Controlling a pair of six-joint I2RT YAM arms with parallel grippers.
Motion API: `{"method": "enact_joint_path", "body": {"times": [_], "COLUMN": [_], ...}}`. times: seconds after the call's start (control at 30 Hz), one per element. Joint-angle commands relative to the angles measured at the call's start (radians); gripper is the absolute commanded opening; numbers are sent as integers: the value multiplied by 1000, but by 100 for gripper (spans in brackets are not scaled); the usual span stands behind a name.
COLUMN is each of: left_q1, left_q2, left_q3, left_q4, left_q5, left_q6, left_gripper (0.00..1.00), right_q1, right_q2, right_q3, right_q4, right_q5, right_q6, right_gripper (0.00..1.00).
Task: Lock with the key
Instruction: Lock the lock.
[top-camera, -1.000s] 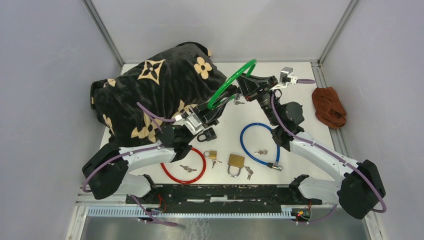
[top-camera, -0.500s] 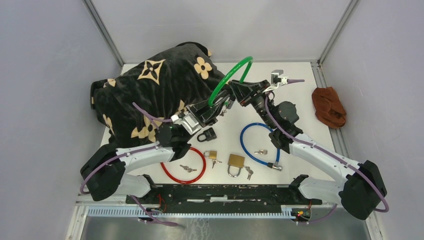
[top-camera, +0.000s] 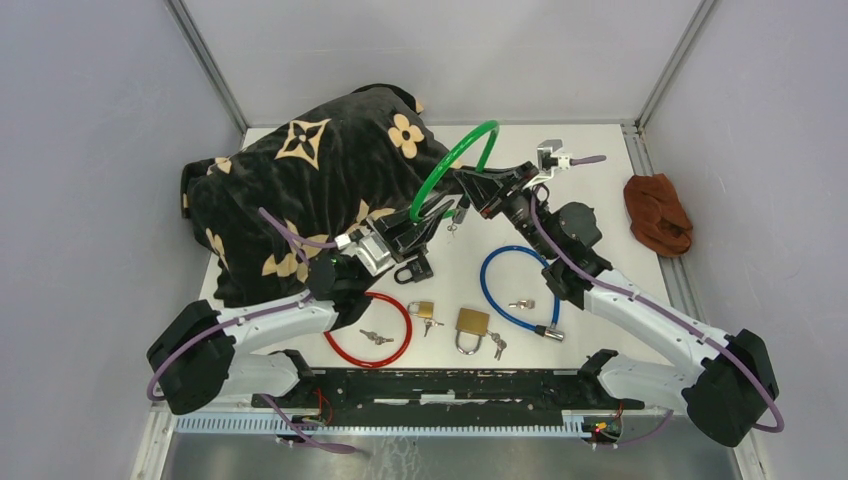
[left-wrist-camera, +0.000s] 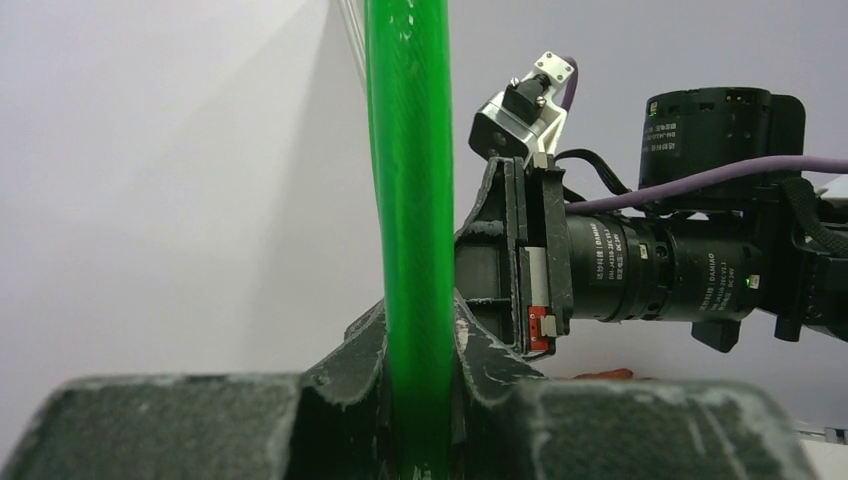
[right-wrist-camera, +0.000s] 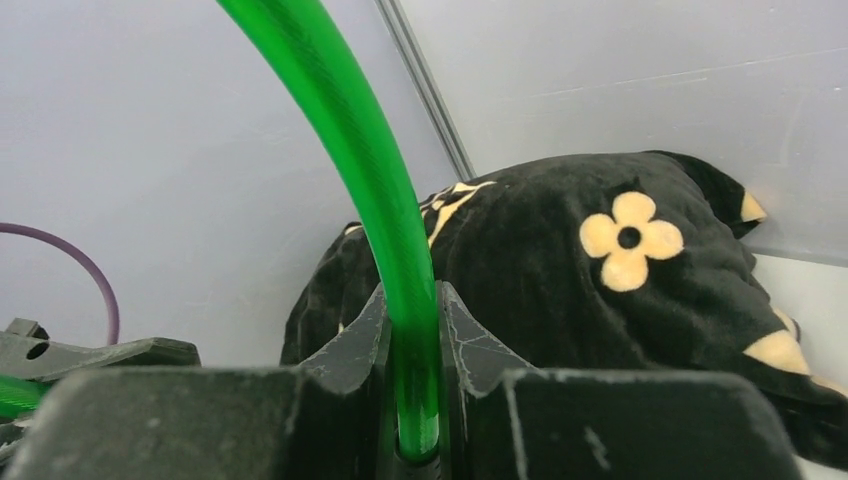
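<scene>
Locking is waiting: your left hand (top-camera: 427, 216) and right hand (top-camera: 464, 187) are both gripping the green cable (top-camera: 468, 139), key (top-camera: 455, 220) hanging untouched.

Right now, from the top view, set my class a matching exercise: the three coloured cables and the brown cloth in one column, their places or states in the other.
Column one
1 green cable
2 red cable
3 blue cable
4 brown cloth

Column two
A lying flat, right of centre
B crumpled at the far right edge
C lifted, gripped by left claw and right claw
D lying flat on the left side

Pairs: 1-C, 2-D, 3-A, 4-B
</scene>
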Motion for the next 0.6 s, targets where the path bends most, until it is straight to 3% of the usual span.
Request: {"method": "enact_joint_path", "body": {"times": [0.0, 0.23, 0.4, 0.5, 0.57], "left_q1": [11, 11, 11, 12, 13], "left_q2": [15, 14, 4, -12, -33], "left_q3": [-24, -24, -30, -40, -53], "left_q4": [-133, -134, -156, -200, -249], "left_q5": [-4, -2, -11, -29, -37], "left_q6": [-16, -6, -4, -5, -13], "left_gripper": [24, 38, 69, 97, 100], "right_q1": [29, 26, 8, -18, -42], "right_q2": [-47, -41, -54, -73, -86], "right_q3": [71, 67, 65, 60, 53], "right_q4": [57, 47, 14, -23, -44], "right_q5": [-99, -92, -91, -91, -100], "right_q6": [-22, -35, -71, -100, -116], "right_gripper": [0, 0, 0, 0, 0]}}
